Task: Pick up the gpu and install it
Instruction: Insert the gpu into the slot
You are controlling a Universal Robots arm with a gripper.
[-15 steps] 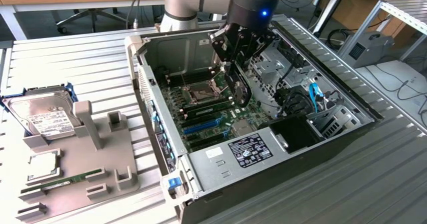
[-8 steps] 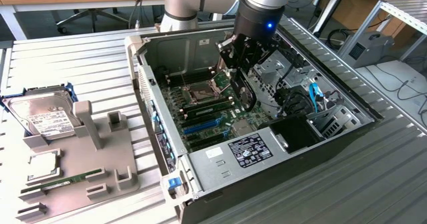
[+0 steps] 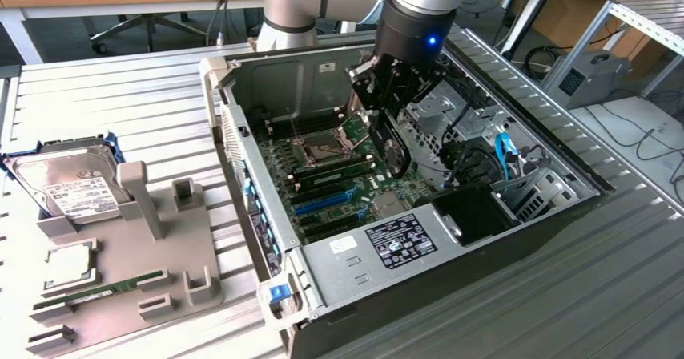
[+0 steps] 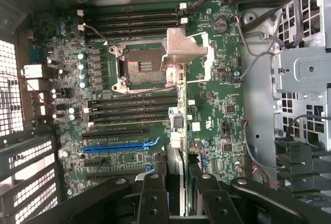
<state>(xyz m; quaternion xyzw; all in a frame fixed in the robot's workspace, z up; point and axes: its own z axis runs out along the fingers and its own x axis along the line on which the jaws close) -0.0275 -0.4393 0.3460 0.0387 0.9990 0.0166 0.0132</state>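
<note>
My gripper (image 3: 392, 123) hangs inside the open computer case (image 3: 556, 215), shut on the gpu (image 3: 393, 149). The card is held upright and edge-on over the green motherboard (image 3: 353, 179). In the wrist view the gpu (image 4: 176, 131) appears as a thin edge running away from my gripper (image 4: 177, 198), with its silver end bracket (image 4: 181, 45) over the area beside the CPU socket (image 4: 142, 71). The blue expansion slot (image 4: 121, 146) lies off to one side of the card. I cannot tell whether the card's lower edge touches the board.
A drive cage (image 3: 449, 110) and loose cables, one of them blue (image 3: 502, 155), crowd the case on the exterior view's right. Outside the case, a grey fixture (image 3: 128, 279) holds a hard drive (image 3: 70, 187), a processor chip (image 3: 70, 264) and a memory stick (image 3: 107, 288).
</note>
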